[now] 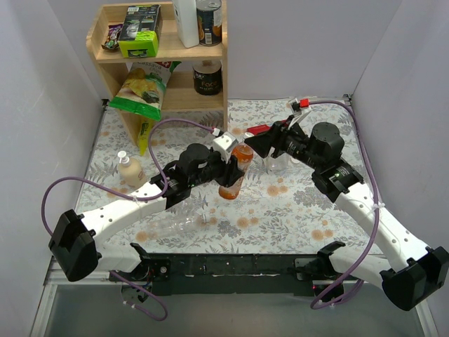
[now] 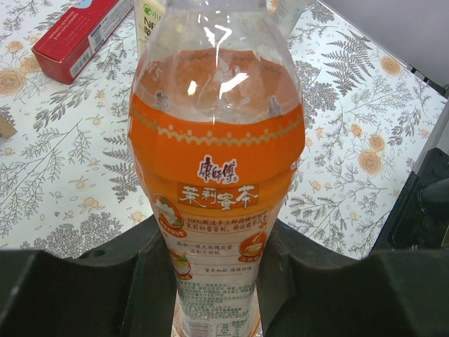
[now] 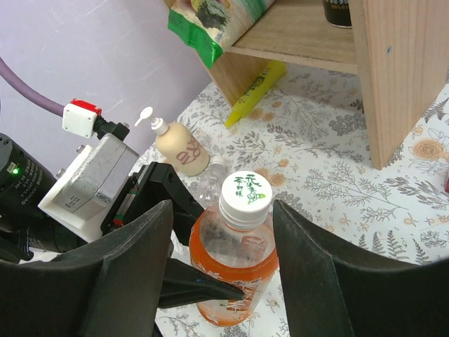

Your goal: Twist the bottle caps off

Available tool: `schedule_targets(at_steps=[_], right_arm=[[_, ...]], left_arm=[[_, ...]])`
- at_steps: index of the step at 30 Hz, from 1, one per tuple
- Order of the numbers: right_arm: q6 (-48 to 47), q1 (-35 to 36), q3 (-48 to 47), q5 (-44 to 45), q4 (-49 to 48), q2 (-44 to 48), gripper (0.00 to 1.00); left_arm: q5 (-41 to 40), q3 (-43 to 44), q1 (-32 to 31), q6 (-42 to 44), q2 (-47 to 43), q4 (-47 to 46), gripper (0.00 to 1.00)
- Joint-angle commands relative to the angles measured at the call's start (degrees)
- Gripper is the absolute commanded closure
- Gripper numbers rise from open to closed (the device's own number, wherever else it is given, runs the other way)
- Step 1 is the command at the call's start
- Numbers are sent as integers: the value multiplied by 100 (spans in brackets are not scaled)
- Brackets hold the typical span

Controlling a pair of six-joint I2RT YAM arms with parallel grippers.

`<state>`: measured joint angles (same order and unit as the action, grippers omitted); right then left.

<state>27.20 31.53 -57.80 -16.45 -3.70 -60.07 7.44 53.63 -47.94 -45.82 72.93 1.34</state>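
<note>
The held bottle has an orange label and a white cap point(image 3: 245, 196) with green print. My left gripper point(image 1: 226, 168) is shut on its lower body point(image 2: 214, 175) and holds it tilted above the table. In the left wrist view the fingers point(image 2: 140, 281) press on both sides of the label. My right gripper point(image 3: 223, 232) is open, with its jaws standing either side of the cap and neck, apart from both. In the top view the right gripper point(image 1: 251, 142) is at the bottle's top end. A colourless bottle point(image 1: 179, 225) lies on the table near the front, and it also shows in the right wrist view point(image 3: 209, 184).
A wooden shelf point(image 1: 214, 98) stands at the back left with a chip bag point(image 1: 144, 88), a dark tin point(image 1: 208, 77) and a white container point(image 1: 186, 21). A lotion pump bottle point(image 1: 130, 170) stands at the left. A red box point(image 2: 77, 31) lies behind the held bottle.
</note>
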Motion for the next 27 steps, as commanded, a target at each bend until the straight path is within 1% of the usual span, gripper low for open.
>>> schedule_targets(at_steps=[1,10,27], right_arm=[[110,46,-328,-60,-412,-101,34],[215,108,-346,-236,-552,-329,35],[119,161,-329,-104,-403,-540,37]], left_arm=[[-155,157,-57,65,-33,15,70],[-147,175,-119,74,46,33,70],[-226,157,-198,65,-6,33,70]])
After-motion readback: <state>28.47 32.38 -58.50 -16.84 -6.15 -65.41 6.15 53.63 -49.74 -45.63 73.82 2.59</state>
